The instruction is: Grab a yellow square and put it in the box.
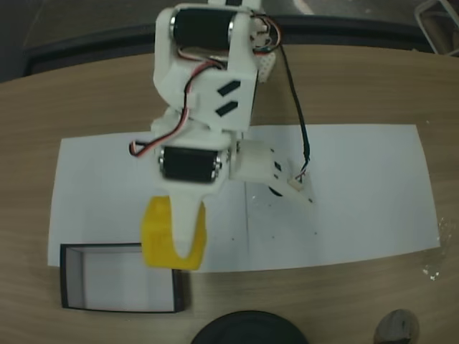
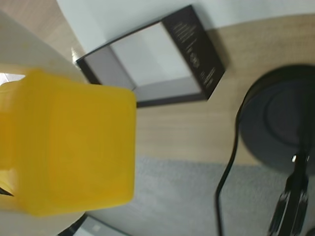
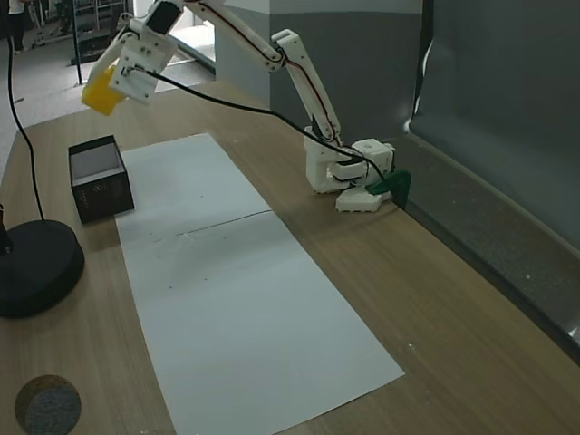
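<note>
In a fixed view, the box (image 1: 120, 288) sat at the left on the counter (image 1: 344, 79), and just right of it, raised in the air, the hand (image 1: 188, 244) was clamped on the yellow square (image 1: 159, 233). The block looked light, rigid and smooth, so flat opposite faces seemed the safest hold. Further right lay white paper (image 1: 358, 193); a dark round lamp base (image 1: 247, 328) near the box looked like the only obstacle.
</note>
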`<state>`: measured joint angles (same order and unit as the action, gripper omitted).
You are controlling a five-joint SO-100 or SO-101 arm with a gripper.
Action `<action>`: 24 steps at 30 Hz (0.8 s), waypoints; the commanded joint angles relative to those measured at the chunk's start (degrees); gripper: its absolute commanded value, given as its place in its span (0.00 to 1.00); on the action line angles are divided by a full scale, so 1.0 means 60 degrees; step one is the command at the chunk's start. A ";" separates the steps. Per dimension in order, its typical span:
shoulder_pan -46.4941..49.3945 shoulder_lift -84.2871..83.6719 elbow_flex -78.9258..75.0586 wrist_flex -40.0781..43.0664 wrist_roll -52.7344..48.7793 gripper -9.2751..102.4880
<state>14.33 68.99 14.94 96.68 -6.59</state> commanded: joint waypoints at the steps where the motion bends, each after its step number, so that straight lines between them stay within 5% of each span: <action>1: 0.0469 0.0762 -0.0850 -0.0776 -0.0044 0.17; 15: 0.2036 -0.3896 -0.0967 -0.3149 0.0015 0.17; 24: 0.2139 -0.5010 -0.0967 -0.3413 -0.0029 0.17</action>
<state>26.81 37.00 12.48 77.26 -6.59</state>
